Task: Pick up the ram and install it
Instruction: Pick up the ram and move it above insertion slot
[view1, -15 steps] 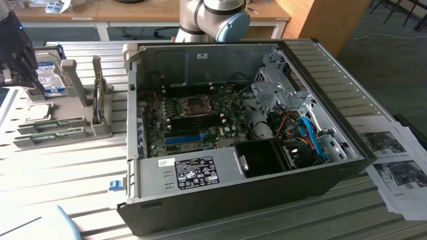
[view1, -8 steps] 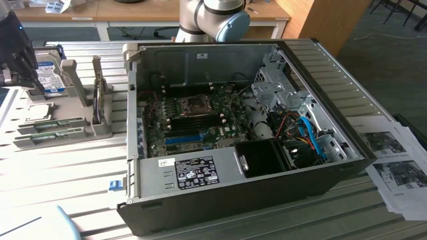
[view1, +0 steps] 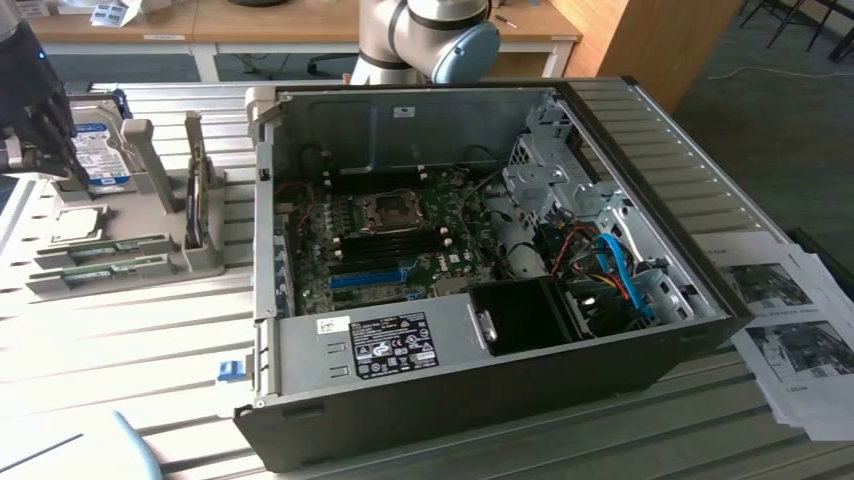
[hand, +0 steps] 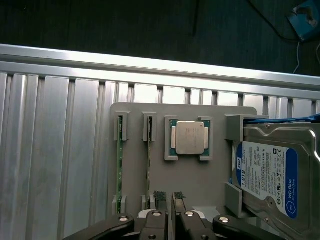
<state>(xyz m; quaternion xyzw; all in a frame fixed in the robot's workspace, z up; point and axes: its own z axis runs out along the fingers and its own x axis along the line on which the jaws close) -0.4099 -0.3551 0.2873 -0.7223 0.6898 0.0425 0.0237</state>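
Exterior view: an open computer case (view1: 441, 395) fills the centre of the frame, its motherboard (view1: 400, 240) exposed. At the left, two green ram sticks (view1: 104, 249) sit in a grey holder (view1: 200, 255), below a hard drive (view1: 100, 150).

Wrist view: the gripper (hand: 168, 196) hangs over the holder (hand: 190, 180), pads slightly parted and holding nothing, just beside the nearer of the ram sticks (hand: 148, 165). A processor chip (hand: 189, 137) sits between them and the hard drive (hand: 270, 175).

open pc case (view1: 467, 400) lies on slatted metal table (view1: 120, 340), side off, motherboard (view1: 400, 240) exposed with blue slot (view1: 367, 277) on it. black fan shroud (view1: 527, 315) sits beside blue cables (view1: 621, 270). grey holder (view1: 160, 170) at exterior view's left carries hard drive (view1: 100, 150) upright and two ram sticks (view1: 107, 248) on edge. robot arm (view1: 427, 40) behind case. papers (view1: 787, 330) at exterior view's right.
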